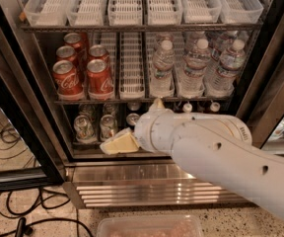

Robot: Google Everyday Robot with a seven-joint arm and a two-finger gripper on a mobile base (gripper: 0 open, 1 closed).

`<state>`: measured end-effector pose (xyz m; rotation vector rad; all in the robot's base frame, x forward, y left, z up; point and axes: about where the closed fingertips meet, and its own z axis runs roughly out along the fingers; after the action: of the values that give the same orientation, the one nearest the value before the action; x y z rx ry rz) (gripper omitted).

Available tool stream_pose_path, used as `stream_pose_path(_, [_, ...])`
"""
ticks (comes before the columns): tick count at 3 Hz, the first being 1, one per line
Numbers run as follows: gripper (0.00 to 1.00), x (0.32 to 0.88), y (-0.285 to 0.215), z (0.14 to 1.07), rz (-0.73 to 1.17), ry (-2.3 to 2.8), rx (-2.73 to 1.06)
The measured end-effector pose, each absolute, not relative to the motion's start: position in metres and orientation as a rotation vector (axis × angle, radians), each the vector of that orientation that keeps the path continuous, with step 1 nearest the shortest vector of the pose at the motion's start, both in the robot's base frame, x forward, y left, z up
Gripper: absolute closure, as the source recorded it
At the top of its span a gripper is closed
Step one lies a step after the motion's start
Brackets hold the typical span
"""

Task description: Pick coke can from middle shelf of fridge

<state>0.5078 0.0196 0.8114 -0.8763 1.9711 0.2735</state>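
Note:
Several red coke cans stand in two lanes at the left of the middle shelf (142, 100) of the fridge (147, 181); the front two are the left can (67, 78) and the right can (99, 76). My gripper (121, 143), cream-coloured at the end of the white arm (216, 152), is in front of the lower shelf. It is below and to the right of the front coke cans and holds nothing that I can see. The arm hides the right part of the lower shelf.
Water bottles (196, 65) fill the right of the middle shelf, with an empty white lane tray (132, 63) between them and the cans. Silver-topped cans (84, 127) stand on the lower shelf. Black door frames stand at the left (14, 107) and right (275, 93). Cables (14, 216) and a clear tub (152, 227) lie on the floor.

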Motion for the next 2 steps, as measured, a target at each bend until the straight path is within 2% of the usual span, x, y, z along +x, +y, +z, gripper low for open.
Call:
stream_pose_path(1, [0.00,0.529,-0.022,0.823,0.245,1.924,-0.669])
stream_pose_path(2, [0.00,0.563,-0.037,0.845,0.309,1.844,-0.450])
